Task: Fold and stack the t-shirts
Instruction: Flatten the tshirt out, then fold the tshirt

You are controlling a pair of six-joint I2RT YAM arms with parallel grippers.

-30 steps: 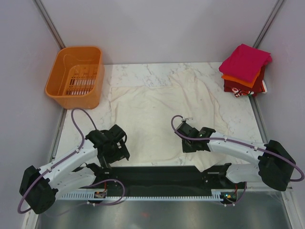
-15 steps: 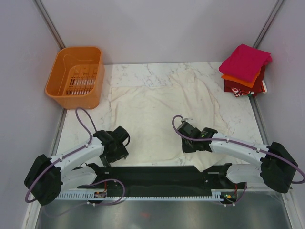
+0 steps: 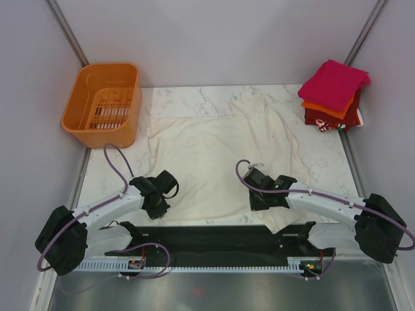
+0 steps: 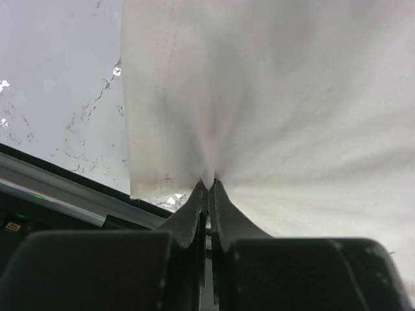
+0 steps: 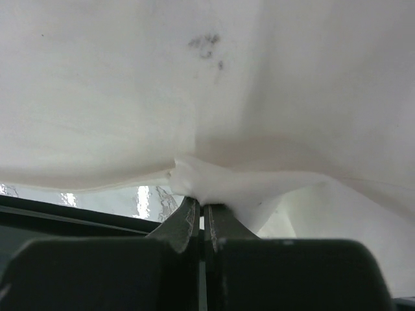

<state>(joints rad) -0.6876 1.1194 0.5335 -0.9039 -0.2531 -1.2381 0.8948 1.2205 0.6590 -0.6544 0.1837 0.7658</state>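
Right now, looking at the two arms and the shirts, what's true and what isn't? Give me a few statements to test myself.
1. The left arm's fingers are shut on the cream-white shirt's near edge. True.
2. The right arm's fingers hang open, holding nothing. False: they pinch a bunch of the same shirt's near edge.
3. The orange basket stands at the far right corner. False: it is at the far left.
4. A magenta shirt tops the pile of folded shirts. True.
5. The cream-white shirt is folded into a square. False: it lies spread out.
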